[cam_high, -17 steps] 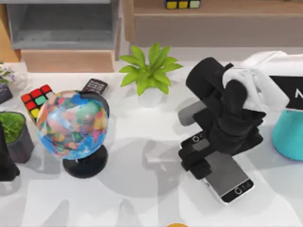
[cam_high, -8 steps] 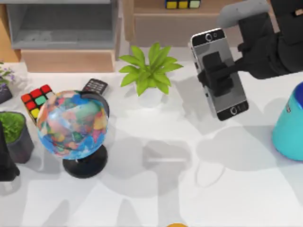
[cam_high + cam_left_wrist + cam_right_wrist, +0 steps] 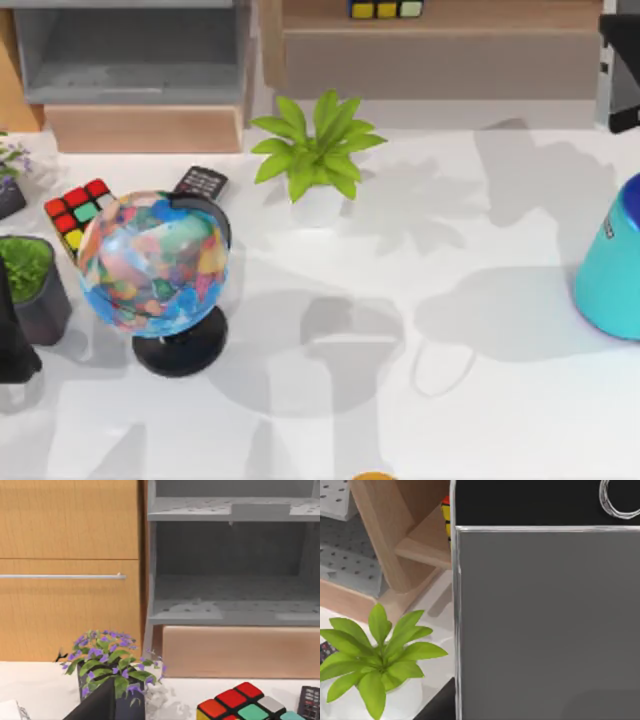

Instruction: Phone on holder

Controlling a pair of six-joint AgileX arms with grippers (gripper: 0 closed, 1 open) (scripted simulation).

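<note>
The phone [image 3: 545, 620] fills most of the right wrist view: grey screen, silver rim, black bezel with a ring button. In the top view a sliver of the phone [image 3: 620, 95] shows at the far right edge, high above the back of the table. My right gripper [image 3: 628, 55] is there with it, shut on the phone and mostly cut off by the edge. A dark finger [image 3: 440, 705] shows beside the phone's rim. The holder is out of view. My left arm [image 3: 12, 340] is parked at the left edge.
A globe [image 3: 155, 265] stands front left, with a Rubik's cube [image 3: 78, 212] and a dark keypad device [image 3: 202, 182] behind it. A green plant [image 3: 318, 150] sits mid-back, a potted plant [image 3: 25, 280] at the left, a teal object [image 3: 612, 260] at the right. Shelves [image 3: 135, 50] line the back.
My right gripper lifted the phone off the table at the front right and carried it up and back, to the far right edge of the top view. The left arm stayed put.
</note>
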